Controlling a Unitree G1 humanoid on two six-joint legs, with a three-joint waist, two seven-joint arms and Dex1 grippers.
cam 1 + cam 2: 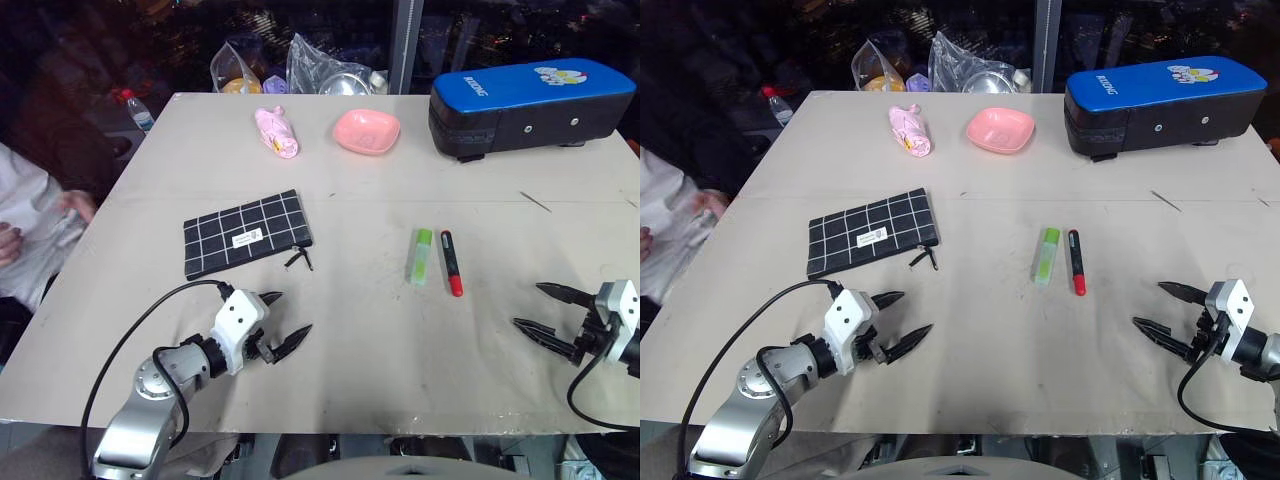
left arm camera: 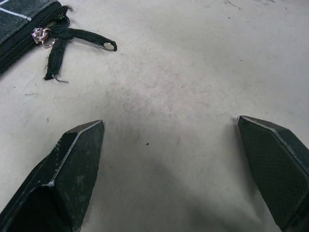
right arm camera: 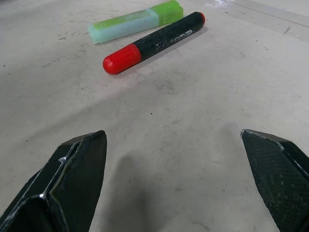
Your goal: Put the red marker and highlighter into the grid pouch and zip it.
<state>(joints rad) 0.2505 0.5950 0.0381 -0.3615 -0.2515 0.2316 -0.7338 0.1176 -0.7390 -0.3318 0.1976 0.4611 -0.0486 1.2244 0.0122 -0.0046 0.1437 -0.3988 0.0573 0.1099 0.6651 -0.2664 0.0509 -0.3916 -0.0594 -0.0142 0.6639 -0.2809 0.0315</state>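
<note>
Both jaws are gaping empty, the right gripper (image 1: 556, 312) sitting nearer the red marker (image 1: 451, 263), whose long axis is running away from the robot.

From my remote seat: the grid pouch (image 1: 246, 235) lies closed on the table (image 1: 350, 330), highlighter (image 1: 422, 256) and red marker (image 1: 452, 263) side by side; my left gripper (image 1: 283, 320) and right gripper (image 1: 545, 309) hover spread wide.
</note>
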